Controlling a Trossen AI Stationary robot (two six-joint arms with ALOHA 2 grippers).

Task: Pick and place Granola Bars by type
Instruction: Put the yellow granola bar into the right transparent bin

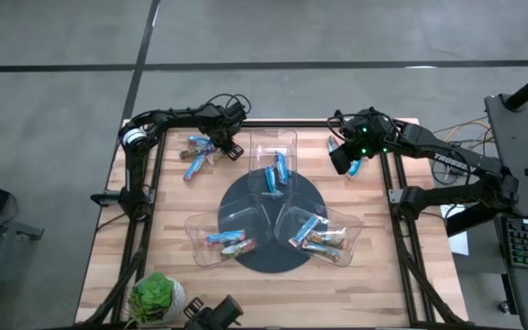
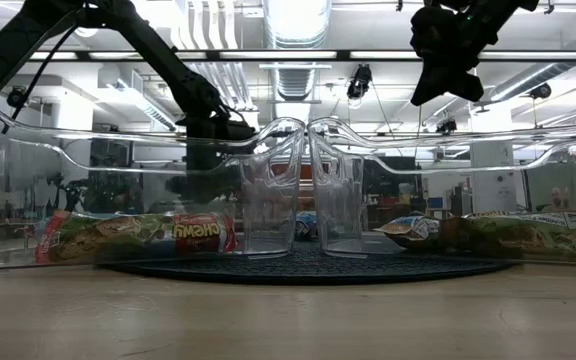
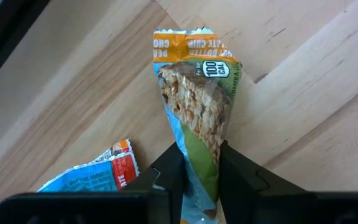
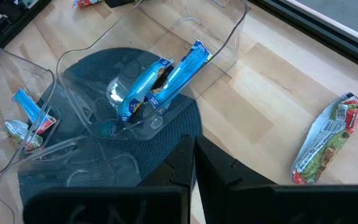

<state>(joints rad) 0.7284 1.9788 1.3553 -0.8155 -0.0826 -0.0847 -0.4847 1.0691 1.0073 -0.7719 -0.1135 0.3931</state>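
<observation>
A granola bar [image 3: 197,93] in an orange and green wrapper lies on the wood at the table's far left, with my left gripper [image 3: 202,155] shut on it; in the high view this gripper [image 1: 225,145] stands beside several loose bars [image 1: 195,156]. A blue and red bar [image 3: 95,174] lies close by. My right gripper [image 1: 346,158] hangs shut and empty above the far right of the table, near a green-wrapped bar [image 4: 325,140] lying flat on the wood. My left gripper pinches the bar's near end [image 3: 199,146] between its two fingers [image 3: 169,165], coming from above and pointing down. The wrapper is squeezed narrow where they meet it. The rest of the bar lies on the table, its orange far end [image 3: 188,43] flat on the wood.
Three clear trays sit on a dark round mat [image 1: 269,261]: the far tray [image 1: 273,142] holds blue bars [image 1: 276,172], the near-left tray [image 1: 198,229] and near-right tray [image 1: 345,225] hold mixed bars. A potted plant [image 1: 157,295] stands at the near-left corner.
</observation>
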